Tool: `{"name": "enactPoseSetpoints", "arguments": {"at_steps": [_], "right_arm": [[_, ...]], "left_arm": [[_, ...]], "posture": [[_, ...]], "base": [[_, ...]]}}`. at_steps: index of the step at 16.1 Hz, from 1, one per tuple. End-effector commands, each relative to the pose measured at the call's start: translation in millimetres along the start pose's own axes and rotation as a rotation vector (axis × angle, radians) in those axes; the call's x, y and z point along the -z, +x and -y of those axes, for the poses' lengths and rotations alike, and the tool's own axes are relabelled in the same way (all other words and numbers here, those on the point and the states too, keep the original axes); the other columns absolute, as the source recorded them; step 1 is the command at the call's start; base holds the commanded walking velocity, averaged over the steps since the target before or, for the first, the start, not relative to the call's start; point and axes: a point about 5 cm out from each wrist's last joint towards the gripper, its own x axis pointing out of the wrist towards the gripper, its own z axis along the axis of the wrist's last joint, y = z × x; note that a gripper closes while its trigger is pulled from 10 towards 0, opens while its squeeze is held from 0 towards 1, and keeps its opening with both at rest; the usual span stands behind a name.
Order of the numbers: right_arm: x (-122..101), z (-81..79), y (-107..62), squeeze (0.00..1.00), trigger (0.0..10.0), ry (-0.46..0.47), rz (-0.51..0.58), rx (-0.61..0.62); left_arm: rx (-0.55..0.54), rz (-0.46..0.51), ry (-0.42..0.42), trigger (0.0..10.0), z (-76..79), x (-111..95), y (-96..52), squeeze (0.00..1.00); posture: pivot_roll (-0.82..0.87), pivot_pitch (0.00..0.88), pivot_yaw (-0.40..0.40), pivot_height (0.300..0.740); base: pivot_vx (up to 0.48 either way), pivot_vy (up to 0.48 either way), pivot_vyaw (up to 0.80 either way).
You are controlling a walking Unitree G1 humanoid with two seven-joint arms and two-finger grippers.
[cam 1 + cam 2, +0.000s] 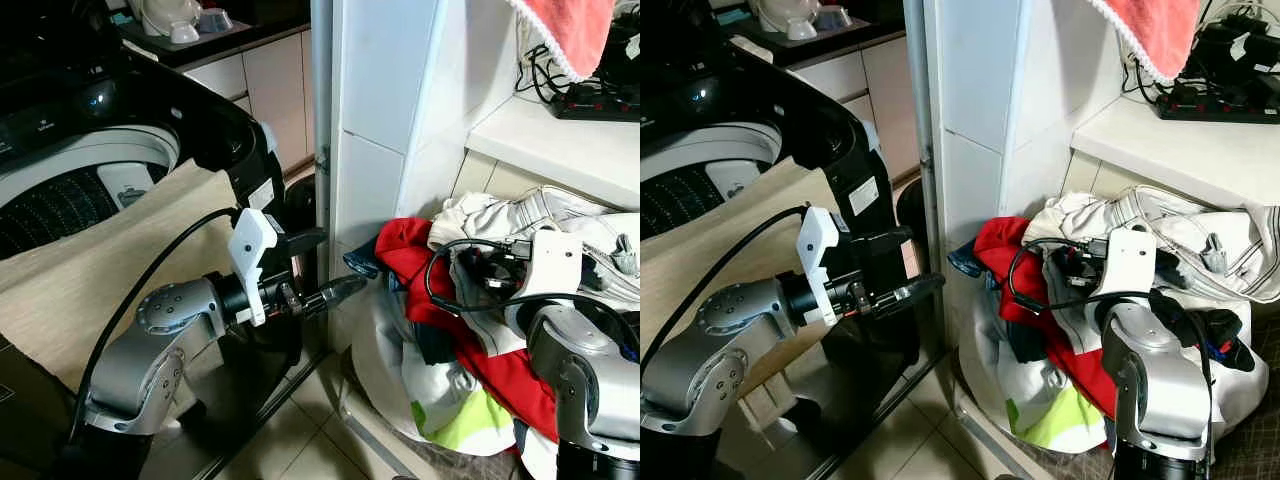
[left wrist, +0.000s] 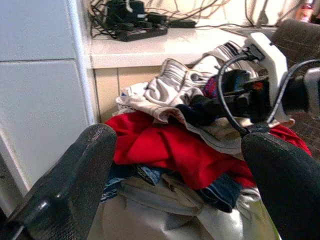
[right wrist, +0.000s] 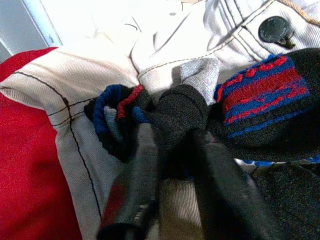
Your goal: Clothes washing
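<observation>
Right wrist view: right pincer clenched on one dark striped sock, left pincer released

Tiled floor, heap of clothes on a brown woven surface, beside white pillar

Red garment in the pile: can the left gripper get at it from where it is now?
Probably yes. The left gripper is open and points at the laundry pile, and the red garment lies exposed on its near side with nothing between. The right gripper is shut on a dark striped sock farther in.
</observation>
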Motion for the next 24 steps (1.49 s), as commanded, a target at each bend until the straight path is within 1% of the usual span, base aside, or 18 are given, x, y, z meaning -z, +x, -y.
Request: {"name": "enactPoseSetpoints", "arguments": {"at_steps": [1,2,3,4,6,8,9,10,11,13,14,15,17,19,20,22,23,24], "right_arm": [[-3,-0.5,-1.8,0.00,0.0,0.007,0.001,-0.013],[-14,5.2,-4.6,0.00,0.0,0.000,0.041,0.008],[-25,10.0,-7.4,0.00,0.0,-0.023,0.089,0.025],[-41,11.4,-11.2,0.00,0.0,-0.005,0.159,0.004],[-60,11.5,-16.0,0.00,0.0,-0.001,0.220,-0.040],[-87,9.9,-22.6,0.00,0.0,0.014,0.292,-0.131],[-101,4.5,-24.7,0.00,0.0,0.135,0.337,-0.230],[-108,-0.6,-24.5,0.00,0.0,0.258,0.360,-0.320],[-113,-9.8,-24.3,0.00,0.0,0.377,0.376,-0.466],[-115,-21.8,-24.6,0.00,0.0,0.467,0.375,-0.636],[-114,-29.5,-25.6,0.00,0.0,0.498,0.362,-0.728],[-115,-33.2,-26.7,0.00,0.0,0.518,0.360,-0.776],[-122,-47.8,-38.5,0.00,0.0,0.624,0.386,-0.980],[-121,-53.6,-46.1,0.00,0.0,0.625,0.377,-1.081],[-120,-54.9,-47.6,0.00,0.0,0.615,0.372,-1.096],[-112,-58.0,-50.6,0.00,0.0,0.571,0.325,-1.117],[-111,-57.9,-50.3,0.00,0.0,0.569,0.317,-1.113],[-109,-57.3,-50.4,0.00,0.0,0.576,0.308,-1.106]], "left_arm": [[-0.011,0.009,0.011,10.0,-1.3,-6,0.1,0.00],[-0.026,0.020,-0.020,10.0,-3.4,-8,0.7,0.00],[-0.042,0.039,-0.019,10.0,-5.1,-11,1.5,0.00],[-0.056,0.062,-0.013,10.0,-6.1,-16,3.2,0.00],[-0.070,0.102,-0.036,10.0,-7.4,-23,7.6,0.00],[-0.066,0.192,-0.042,10.0,-5.6,-41,20.7,0.00],[-0.039,0.238,-0.041,10.0,-1.4,-52,30.0,0.00],[-0.003,0.269,-0.040,10.0,2.1,-59,35.7,1.00],[0.036,0.302,-0.033,10.0,5.5,-68,41.5,1.00],[0.067,0.319,-0.004,10.0,7.2,-75,47.5,1.00],[0.073,0.319,0.032,10.0,6.9,-79,50.3,1.00],[0.077,0.319,0.049,10.0,7.0,-80,51.2,1.00],[0.082,0.320,0.105,10.0,8.6,-83,53.2,1.00],[0.077,0.313,0.146,10.0,8.6,-82,53.5,1.00],[0.071,0.314,0.153,10.0,8.1,-82,53.3,1.00],[-0.010,0.340,0.208,10.0,0.5,-85,52.9,1.00],[-0.024,0.350,0.205,10.0,-1.1,-86,52.8,0.85],[-0.032,0.374,0.171,10.0,-2.9,-89,51.0,0.00]], "posture": [[-0.10,0.000,0.041,0.740],[-0.10,0.000,0.041,0.740],[-0.11,0.000,0.042,0.740],[-0.11,0.000,0.042,0.740],[-0.11,0.000,0.042,0.740],[-0.11,0.000,0.041,0.740],[-0.11,0.000,0.040,0.740],[-0.11,0.000,0.038,0.740],[-0.11,0.000,0.037,0.740],[-0.11,0.000,0.035,0.740],[-0.10,0.000,0.027,0.740],[-0.10,0.000,0.027,0.740],[-0.10,0.000,0.021,0.740],[-0.10,0.000,0.016,0.740],[-0.10,0.000,0.015,0.740],[-0.10,0.000,0.016,0.740],[-0.10,0.000,0.016,0.740],[-0.10,0.000,0.020,0.740]], "base": [[0.000,0.000,0.00],[0.000,0.000,0.00],[0.000,0.000,0.00],[0.000,0.000,0.00],[0.000,0.000,0.00],[0.000,0.000,0.00],[0.000,0.000,0.00],[0.000,0.000,0.00],[0.000,0.000,0.00],[0.000,0.000,0.00],[0.000,0.000,0.00],[0.000,0.000,0.00],[0.000,0.000,0.00],[0.000,0.000,0.00],[0.000,0.000,0.00],[0.000,0.000,0.00],[0.000,0.000,0.00],[0.000,0.000,0.00]]}}
